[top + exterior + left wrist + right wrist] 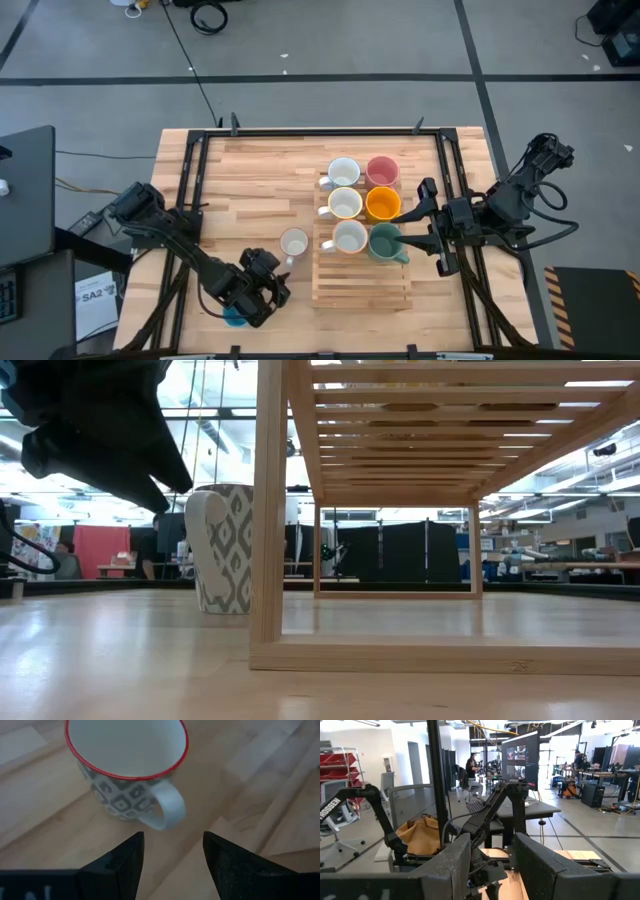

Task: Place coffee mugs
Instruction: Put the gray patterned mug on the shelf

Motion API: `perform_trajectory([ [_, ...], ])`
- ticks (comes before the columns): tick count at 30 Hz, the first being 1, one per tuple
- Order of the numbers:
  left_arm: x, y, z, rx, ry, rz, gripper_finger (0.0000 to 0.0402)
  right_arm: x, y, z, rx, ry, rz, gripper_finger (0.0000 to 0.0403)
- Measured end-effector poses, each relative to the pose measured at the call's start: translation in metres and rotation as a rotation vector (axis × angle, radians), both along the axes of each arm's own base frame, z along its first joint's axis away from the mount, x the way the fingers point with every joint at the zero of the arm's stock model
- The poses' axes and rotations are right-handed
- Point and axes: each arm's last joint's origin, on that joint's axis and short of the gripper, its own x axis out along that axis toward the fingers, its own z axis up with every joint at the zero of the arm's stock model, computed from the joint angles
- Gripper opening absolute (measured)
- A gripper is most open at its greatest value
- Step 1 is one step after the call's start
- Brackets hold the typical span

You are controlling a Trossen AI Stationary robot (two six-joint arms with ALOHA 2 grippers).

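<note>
Six mugs (pixel 358 205) stand on the rack (pixel 362 280). One patterned mug (pixel 293 242) waits on the bench (pixel 250 180) just beside it; a blue one (pixel 234 318) shows under the left gripper (pixel 262 290), jaws wide and empty. Right gripper (pixel 432 228), only partly open, hovers beside the rack.

Six mugs on wooden rack (pixel 362 275); patterned mug (pixel 293 242) beside it.

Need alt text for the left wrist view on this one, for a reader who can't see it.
A patterned mug with a red rim, a grey-and-white diamond pattern and a white handle stands upright and empty on the wooden table. The left hand sits just short of it, its two dark fingers open and apart from the mug, with the handle turned toward them.
</note>
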Motion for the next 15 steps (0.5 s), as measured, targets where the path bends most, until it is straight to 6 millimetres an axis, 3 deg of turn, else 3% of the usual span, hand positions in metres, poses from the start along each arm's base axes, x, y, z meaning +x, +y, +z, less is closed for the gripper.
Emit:
perform_trajectory([
  [15, 0.0073, 0.0084, 0.0006, 0.024, -0.044, 0.058, 0.0211, 0.0, 0.0, 0.0, 0.0, 0.0, 0.0, 0.0159],
])
